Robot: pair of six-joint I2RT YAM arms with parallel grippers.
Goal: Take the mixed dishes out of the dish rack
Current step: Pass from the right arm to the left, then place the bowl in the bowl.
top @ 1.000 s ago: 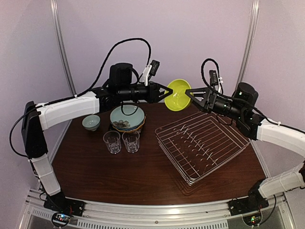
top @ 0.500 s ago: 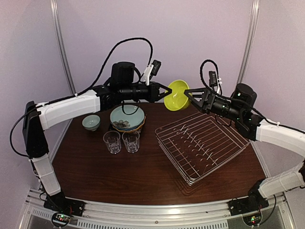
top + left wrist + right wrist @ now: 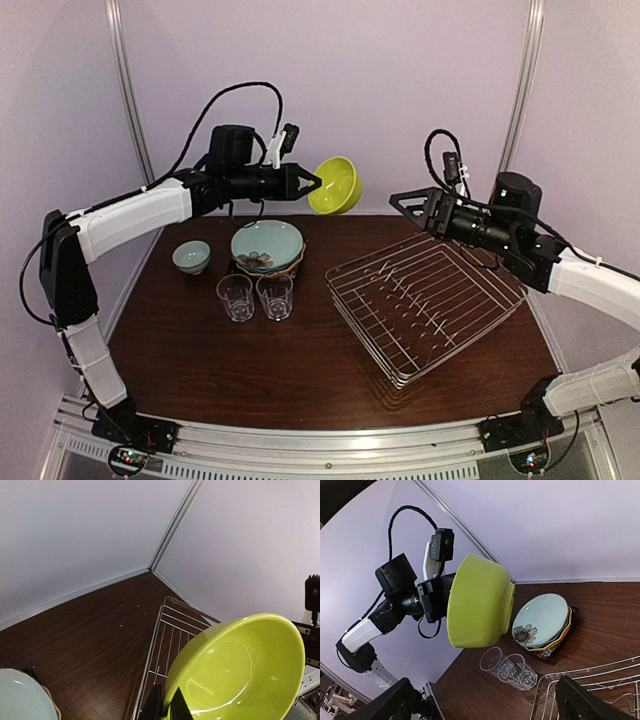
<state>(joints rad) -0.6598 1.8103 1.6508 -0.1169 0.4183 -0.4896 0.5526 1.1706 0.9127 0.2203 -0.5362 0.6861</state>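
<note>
Top external view: the yellow-green bowl [image 3: 335,185] hangs in the air, tipped on its side, above and beyond the far left corner of the dish rack [image 3: 430,300], clear of the wire. The left gripper [image 3: 315,184] is clamped on the bowl's rim, and the left wrist view shows its dark fingers [image 3: 172,709] pinching the lower edge with the hollow of the bowl facing that camera. The right gripper [image 3: 400,202] hovers over the rack's far edge, well apart from the bowl, its jaws spread wide with nothing between them; in the right wrist view its two fingers stand at the bottom corners with the bowl's outer side far ahead. The rack itself sits at an angle on the dark wood table [image 3: 250,370]. To the left of the rack, a stack of plates [image 3: 267,262] rests on the table with the pale teal plate [image 3: 267,242] on top and orange and blue rims showing beneath it. Two clear glasses [image 3: 235,297] [image 3: 274,295] stand side by side, nearer than the stack and also left of the rack. Farther left of the rack than the stack sits a small pale bowl [image 3: 191,256], upright
</note>
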